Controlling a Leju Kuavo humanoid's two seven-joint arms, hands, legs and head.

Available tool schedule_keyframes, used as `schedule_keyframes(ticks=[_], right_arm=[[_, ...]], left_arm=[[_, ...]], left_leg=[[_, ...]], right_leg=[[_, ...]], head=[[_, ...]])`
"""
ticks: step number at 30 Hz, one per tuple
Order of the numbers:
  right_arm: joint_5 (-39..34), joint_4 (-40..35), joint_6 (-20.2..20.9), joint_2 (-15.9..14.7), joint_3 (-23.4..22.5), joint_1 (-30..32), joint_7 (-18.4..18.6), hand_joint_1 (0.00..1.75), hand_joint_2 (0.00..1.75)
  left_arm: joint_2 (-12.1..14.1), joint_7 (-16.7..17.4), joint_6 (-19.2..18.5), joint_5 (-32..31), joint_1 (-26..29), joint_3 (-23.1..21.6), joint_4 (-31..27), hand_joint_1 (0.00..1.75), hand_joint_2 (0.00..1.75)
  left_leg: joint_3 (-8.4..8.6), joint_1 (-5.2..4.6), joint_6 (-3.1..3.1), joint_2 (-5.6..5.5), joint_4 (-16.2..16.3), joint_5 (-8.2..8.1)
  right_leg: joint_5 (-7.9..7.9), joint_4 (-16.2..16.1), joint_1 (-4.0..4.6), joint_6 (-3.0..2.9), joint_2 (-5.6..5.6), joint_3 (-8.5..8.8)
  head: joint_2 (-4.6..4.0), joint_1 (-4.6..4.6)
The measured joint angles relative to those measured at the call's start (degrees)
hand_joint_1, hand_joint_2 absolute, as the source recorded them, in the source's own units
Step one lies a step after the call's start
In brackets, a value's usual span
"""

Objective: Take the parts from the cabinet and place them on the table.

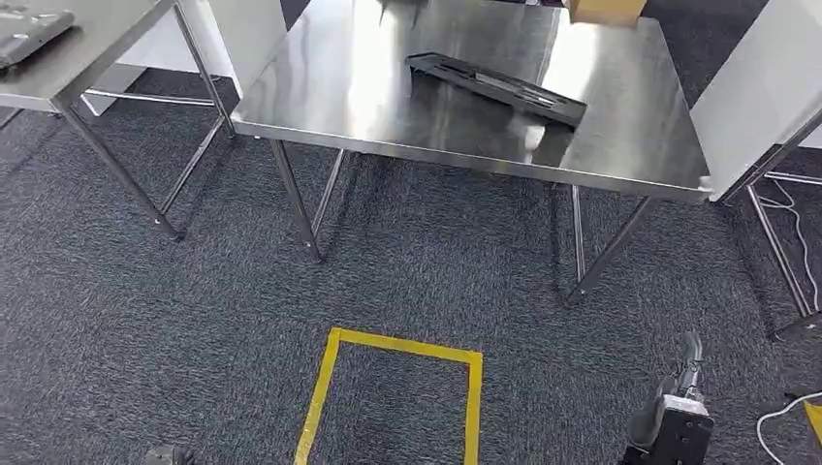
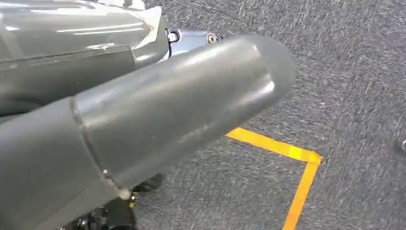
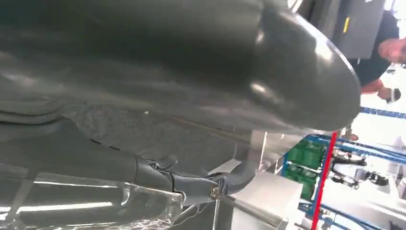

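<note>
A dark flat part (image 1: 496, 87) is seen lying on the stainless steel table (image 1: 330, 97), toward its far middle. Grey carpet (image 1: 194, 320) is marked with a yellow tape outline (image 1: 334, 387). A second steel table (image 1: 87, 58) stands to the left. The right hand (image 1: 679, 387) hangs low over the carpet, apparently holding nothing; its finger posture cannot be told. For the left hand (image 2: 182, 110), grip cannot be told.

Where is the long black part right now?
In the head view, the long black part lies flat on the shiny steel table, right of its middle, near the cardboard box at the far edge.
</note>
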Motion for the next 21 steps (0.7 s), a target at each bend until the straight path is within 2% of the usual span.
schedule_keyframes(ticks=[1, 3, 4, 5, 6, 7, 9, 10, 11, 12, 13, 14, 15, 16, 18, 19, 20, 21], right_arm=[[0.0, 0.41, -0.2, -0.02, -0.09, -0.22, -0.04, 0.0, 0.0], [-0.02, 1.22, -0.63, -0.07, -0.26, -0.12, -0.04, 0.0, 0.0], [-0.02, 1.55, -0.65, -0.2, -0.35, -0.09, -0.04, 0.0, 0.0], [-0.02, 1.88, -0.7, -0.29, -0.42, -0.21, -0.04, 0.0, 0.0], [-0.02, 2.07, -0.72, -0.31, -0.44, -0.28, -0.04, 0.0, 0.0], [-0.02, 2.27, -0.78, -0.29, -0.46, -0.24, -0.07, 0.0, 0.0], [-0.09, 2.71, -1.18, -0.35, -0.5, -0.18, -0.04, 0.0, 0.0], [-0.22, 2.84, -1.33, -0.4, -0.53, -0.07, -0.04, 0.0, 0.0], [-0.46, 2.97, -1.55, -0.5, -0.59, 0.19, -0.02, 0.0, 0.0], [-0.79, 3.06, -1.68, -0.64, -0.68, 0.66, 0.02, 0.0, 0.0], [-1.2, 3.1, -1.68, -0.75, -0.83, 1.12, 0.04, 0.0, 0.0], [-1.55, 3.12, -1.68, -0.83, -1.01, 1.48, 0.07, 0.0, 0.0], [-1.66, 3.12, -1.68, -0.85, -1.12, 1.66, 0.07, 0.0, 0.0], [-1.79, 3.12, -1.68, -0.94, -1.23, 1.76, 0.07, 0.0, 0.0], [-1.9, 3.15, -1.68, -1.05, -1.27, 1.91, 0.07, 0.0, 0.0], [-2.01, 3.15, -1.66, -1.05, -1.38, 2.02, 0.09, 0.0, 0.0], [-2.47, 3.15, -1.24, -1.12, -1.51, 2.14, 0.2, 0.0, 0.0], [-3.48, 3.37, -0.39, -1.34, -1.77, 2.08, 0.46, 0.0, 0.0]], left_arm=[[-0.02, 0.0, 0.02, -0.13, -0.03, 0.04, 0.02, 0.0, 0.0], [0.02, 0.02, 0.02, -0.31, 0.03, 0.07, 0.04, 0.0, 0.0], [0.04, 0.02, 0.02, -0.35, 0.09, 0.07, 0.09, 0.0, 0.0], [0.07, 0.02, 0.07, -0.35, 0.15, 0.07, 0.13, 0.0, 0.0], [-0.02, 0.07, 0.09, -0.37, 0.24, 0.07, 0.2, 0.0, 0.0], [-0.02, 0.07, 0.07, -0.57, 0.23, 0.07, 0.26, 0.0, 0.0], [0.07, 0.22, 0.09, -0.9, 0.22, 0.07, 0.33, 0.0, 0.0], [0.07, 0.28, 0.11, -0.98, 0.22, 0.07, 0.39, 0.0, 0.0], [0.07, 0.39, 0.15, -1.24, 0.2, 0.07, 0.42, 0.0, 0.0], [0.02, 0.59, 0.2, -1.55, 0.15, 0.07, 0.46, 0.0, 0.0], [0.02, 0.79, 0.2, -1.77, 0.07, 0.04, 0.46, 0.0, 0.0], [0.04, 0.92, 0.35, -2.01, -0.05, 0.04, 0.46, 0.0, 0.0], [0.04, 0.98, 0.37, -2.06, -0.16, 0.02, 0.46, 0.0, 0.0], [0.04, 1.05, 0.39, -2.08, -0.27, 0.02, 0.46, 0.0, 0.0], [0.0, 1.07, 0.46, -2.14, -0.28, 0.02, 0.48, 0.0, 0.0], [0.0, 1.09, 0.48, -2.14, -0.35, 0.02, 0.48, 0.0, 0.0], [-0.04, 1.09, 0.48, -2.16, -0.38, 0.02, 0.48, 0.0, 0.0], [-0.22, 1.09, 0.46, -2.27, -0.51, -0.04, 0.5, 0.0, 0.0]], left_leg=[[-0.31, -0.16, -0.45, -0.02, 0.06, 0.47], [-0.33, -0.18, -1.01, 0.02, -0.08, 1.24], [-0.33, -0.13, -1.34, -0.03, -0.16, 1.52], [-0.62, 0.25, -1.69, -0.05, 0.29, 0.88], [-1.17, 0.27, -1.95, -0.07, 1.8, -1.76], [-2.01, 0.42, -2.08, -0.08, 5.0, -5.21], [-4.42, 0.43, -2.54, -0.12, 14.16, -11.19], [-4.89, 0.45, -2.68, -0.12, 17.03, -11.81], [-4.56, 0.46, -2.69, -0.12, 17.91, -11.1], [-2.73, 0.48, -2.63, -0.1, 16.25, -9.15], [0.33, 0.52, -2.51, -0.08, 12.16, -7.18], [4.15, 0.54, -2.3, -0.09, 6.43, -5.63], [7.05, 0.53, -2.01, -0.15, 1.94, -5.69], [8.14, 0.25, -1.81, -0.23, -0.17, -6.25], [7.63, -0.09, -1.5, -0.19, -0.32, -6.37], [7.26, -0.19, -1.07, -0.19, -0.34, -6.16], [6.69, 0.17, -0.1, -0.04, -1.04, -5.33], [6.39, 0.16, 0.4, 0.32, -1.09, -4.8]], right_leg=[[0.09, -1.34, 0.71, -0.39, 0.29, 1.0], [0.46, -1.01, 0.78, -0.86, 0.26, -0.4], [0.72, -1.07, 0.78, -1.32, 0.25, -0.57], [1.32, -1.28, -0.42, -2.25, 0.14, -0.72], [1.73, -1.26, -0.02, -2.84, 0.01, -1.12], [2.15, -1.25, 0.05, -3.57, -0.07, -1.57], [3.15, -1.16, 0.4, -4.07, -0.2, -2.35], [3.62, -1.08, 0.44, -4.02, -0.22, -3.0], [4.05, -0.98, 0.46, -3.86, -0.21, -3.51], [4.41, -0.8, 0.46, -3.67, -0.18, -4.18], [4.59, -0.6, 0.43, -3.4, -0.19, -4.6], [4.72, -0.35, 0.4, -3.2, -0.19, -4.88], [4.8, -0.05, 0.41, -3.04, -0.21, -5.06], [5.07, 0.33, 0.87, -2.63, -0.21, -5.55], [5.79, 0.29, 0.73, -1.58, -0.19, -6.02], [6.28, 0.24, 0.65, -1.2, -0.2, -6.25], [6.34, 0.45, 1.22, -0.77, -0.15, -6.59], [5.06, 1.37, 0.7, -0.91, 0.05, -7.33]], head=[[0.0, -0.18], [0.0, -0.15], [0.0, -0.15], [0.0, -0.13], [0.0, -0.28], [0.0, -0.51], [0.0, -0.55], [0.0, -0.5], [0.0, -0.52], [0.0, -0.52], [0.0, -0.55], [0.0, -0.57], [0.0, -0.52], [0.0, -0.5], [0.0, -0.59], [0.0, -0.48], [0.0, -0.42], [0.0, -0.59]])
